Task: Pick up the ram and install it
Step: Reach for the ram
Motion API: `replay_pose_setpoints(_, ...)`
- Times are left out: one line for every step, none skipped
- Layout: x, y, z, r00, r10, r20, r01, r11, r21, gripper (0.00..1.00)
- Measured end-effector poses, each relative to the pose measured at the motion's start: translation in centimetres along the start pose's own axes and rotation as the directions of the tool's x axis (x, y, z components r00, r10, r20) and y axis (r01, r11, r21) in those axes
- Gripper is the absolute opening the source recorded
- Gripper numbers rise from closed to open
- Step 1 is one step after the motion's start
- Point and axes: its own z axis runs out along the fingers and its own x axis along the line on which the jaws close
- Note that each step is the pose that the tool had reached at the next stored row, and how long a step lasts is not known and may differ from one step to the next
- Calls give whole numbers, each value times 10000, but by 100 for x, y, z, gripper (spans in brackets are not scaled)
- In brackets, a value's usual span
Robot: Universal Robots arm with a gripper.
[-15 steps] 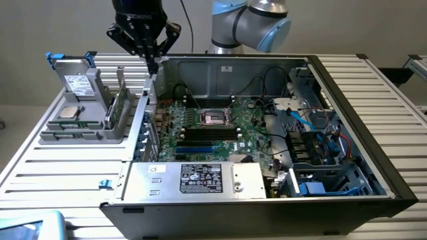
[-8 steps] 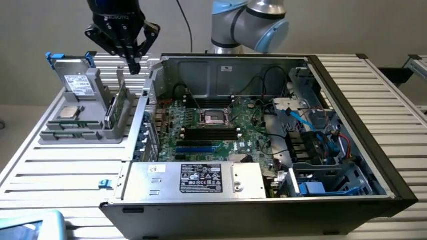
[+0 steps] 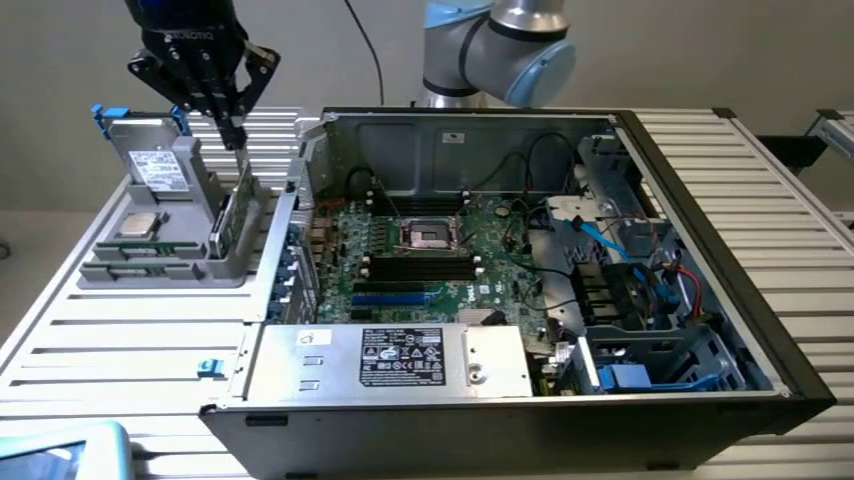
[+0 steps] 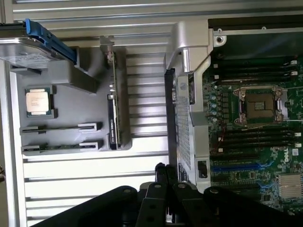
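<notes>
Looking first at the exterior view, we find the gripper above the grey holder at that view's left; its fingers are pressed together, with nothing seen between them. The tips hang just over the expansion card, green and standing on edge in the holder's slot nearest the case; whether tips and card touch we cannot tell. This view gives the card's broad green face; it also gives the arm behind the case and the labelled supply at the case's near side.

The wrist view looks down on the holder; here the card shows edge-on as a thin line, and the gripper appears as dark closed fingers. We note two sticks of ram lying in their own slots, apart from the card; the exterior view plainly shows them.

Both views show the drive and the processor in the holder; likewise the board with its open socket. Holder and case rest on the slatted table.
</notes>
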Motion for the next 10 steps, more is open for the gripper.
replay_pose_setpoints(45, -1, 2, 10000, 0, 0, 0, 10000, 0, 11)
replay_pose_setpoints(91, -2, 4, 10000, 0, 0, 0, 10000, -1, 11)
replay_pose_setpoints(136, -3, 6, 10000, 1, 0, -1, 10000, 0, 11)
replay_pose_setpoints(181, -2, 9, 10000, 0, 0, 0, 10000, 0, 11)
replay_pose_setpoints(226, 1, 11, 10000, 0, 0, 0, 10000, 0, 11)
replay_pose_setpoints(271, 6, 14, 10000, 0, 0, 0, 10000, 0, 11)
replay_pose_setpoints(320, 16, 18, 10000, 1, 0, -1, 10000, -1, 11)
replay_pose_setpoints(366, 29, 22, 10000, 0, 0, 0, 10000, 0, 11)
replay_pose_setpoints(414, 46, 26, 10000, -1, 0, 1, 10000, 2, 11)
replay_pose_setpoints(460, 62, 31, 10000, 1, 0, -1, 10000, 2, 11)
